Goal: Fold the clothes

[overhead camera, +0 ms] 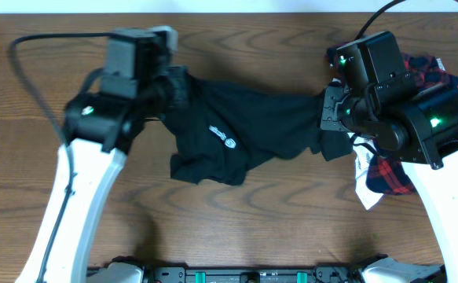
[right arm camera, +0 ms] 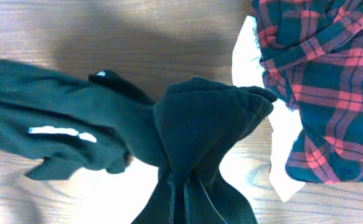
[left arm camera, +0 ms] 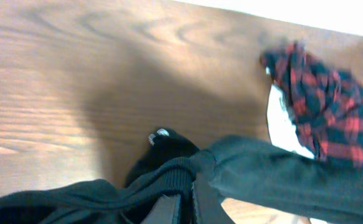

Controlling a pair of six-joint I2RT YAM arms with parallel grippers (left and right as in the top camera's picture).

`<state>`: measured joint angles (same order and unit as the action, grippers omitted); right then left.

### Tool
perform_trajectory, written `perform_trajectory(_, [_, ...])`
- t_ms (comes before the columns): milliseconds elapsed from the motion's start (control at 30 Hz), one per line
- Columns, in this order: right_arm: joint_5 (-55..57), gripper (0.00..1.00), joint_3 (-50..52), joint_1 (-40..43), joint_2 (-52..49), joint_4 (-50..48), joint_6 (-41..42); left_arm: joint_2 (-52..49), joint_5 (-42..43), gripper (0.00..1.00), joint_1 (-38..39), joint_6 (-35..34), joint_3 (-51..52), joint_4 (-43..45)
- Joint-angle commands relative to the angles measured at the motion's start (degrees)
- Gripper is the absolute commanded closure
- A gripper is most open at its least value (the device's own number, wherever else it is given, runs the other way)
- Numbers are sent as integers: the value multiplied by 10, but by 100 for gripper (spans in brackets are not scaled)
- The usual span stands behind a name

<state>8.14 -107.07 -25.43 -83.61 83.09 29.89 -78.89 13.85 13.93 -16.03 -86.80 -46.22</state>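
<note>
the left arm (overhead camera: 83,185) comes in from the near left of the black shirt (overhead camera: 252,126), its white link slanting up and away toward the shirt's left end, where the dark wrist turns rightward. the left claw (overhead camera: 172,88) is clamped on that left end, and in the left wrist view its dark fingers (left arm camera: 169,208) sit pressed together with ribbed fabric bunched over them. the right arm (overhead camera: 441,204) comes in from the near right of the shirt, its bulky dark wrist angled leftward. the right claw (overhead camera: 328,110) is pinched closed on the shirt's right end, its fingers (right arm camera: 172,199) nearly buried in gathered cloth.
</note>
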Motion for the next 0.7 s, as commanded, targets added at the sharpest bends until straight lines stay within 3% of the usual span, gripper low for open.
perform_trajectory(0, [24,99,-1,-5,0,-4,-6,42,-11,94,-35,12,-5,0])
perform_trajectory(400, [14,99,-1,-5,0,-31,-5,139,-22,94,-129,29,-6,-2])
perform_trajectory(667, [-13,99,-1,-5,17,-23,6,150,-30,94,-169,44,-64,-96])
